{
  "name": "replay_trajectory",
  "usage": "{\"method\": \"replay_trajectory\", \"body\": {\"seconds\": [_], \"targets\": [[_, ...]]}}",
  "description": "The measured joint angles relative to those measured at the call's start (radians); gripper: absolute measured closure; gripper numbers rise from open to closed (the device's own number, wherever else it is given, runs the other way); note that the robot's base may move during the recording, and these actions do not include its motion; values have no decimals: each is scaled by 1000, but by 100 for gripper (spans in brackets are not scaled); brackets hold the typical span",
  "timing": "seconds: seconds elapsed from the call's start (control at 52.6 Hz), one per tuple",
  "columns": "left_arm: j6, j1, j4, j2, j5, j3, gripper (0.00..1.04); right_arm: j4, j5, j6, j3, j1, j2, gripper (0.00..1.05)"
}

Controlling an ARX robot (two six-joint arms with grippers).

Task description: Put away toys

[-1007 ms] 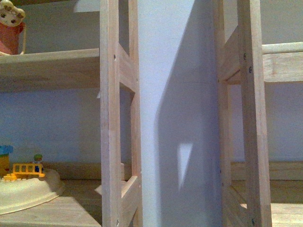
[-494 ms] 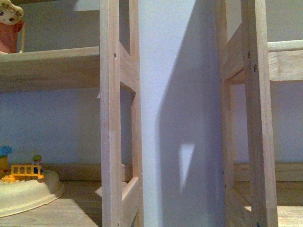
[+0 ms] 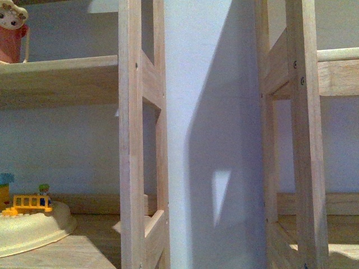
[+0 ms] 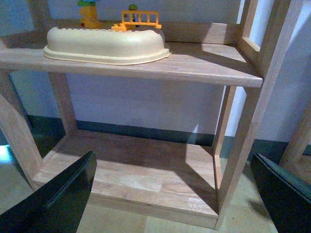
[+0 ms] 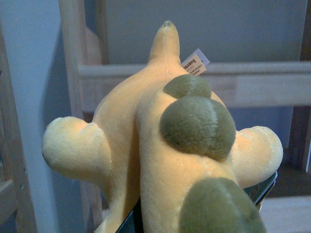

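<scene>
Now soft orange-yellow plush toy (image 5: 160, 141) sits squeezed in right gripper (image 5: 194, 213) jaws — not on wooden shelf (image 5: 252, 87) yet. Left gripper (image 4: 170, 194) jaws wide apart, holding nothing.

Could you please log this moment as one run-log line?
right gripper: holding plush toy near shelf rail | left gripper: open, empty, facing lower shelf | toy not yet shelved

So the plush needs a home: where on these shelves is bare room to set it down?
The bottom shelf between the wooden uprights is bare. On the middle shelf, the patch beside the cream base toward the right-hand upright is free; the rest is crowded by that base and its block figures.
</scene>
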Motion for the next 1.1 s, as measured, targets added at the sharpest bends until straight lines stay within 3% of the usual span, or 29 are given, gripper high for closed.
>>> {"method": "replay_trajectory", "body": {"seconds": [0.19, 0.342, 0.532, 0.741, 1.103], "targets": [[0, 0, 0, 0, 0, 0, 6, 14, -154, 44, 157, -158, 90, 97], [0, 0, 0, 0, 0, 0, 6, 14, -323, 154, 276, -373, 172, 97], [0, 0, 0, 0, 0, 0, 6, 100, -426, 276, 417, -544, 332, 97], [0, 0, 0, 0, 0, 0, 6, 118, -449, 344, 565, -567, 530, 97], [0, 0, 0, 0, 0, 0, 6, 89, -427, 345, 809, -441, 773, 97]]}}
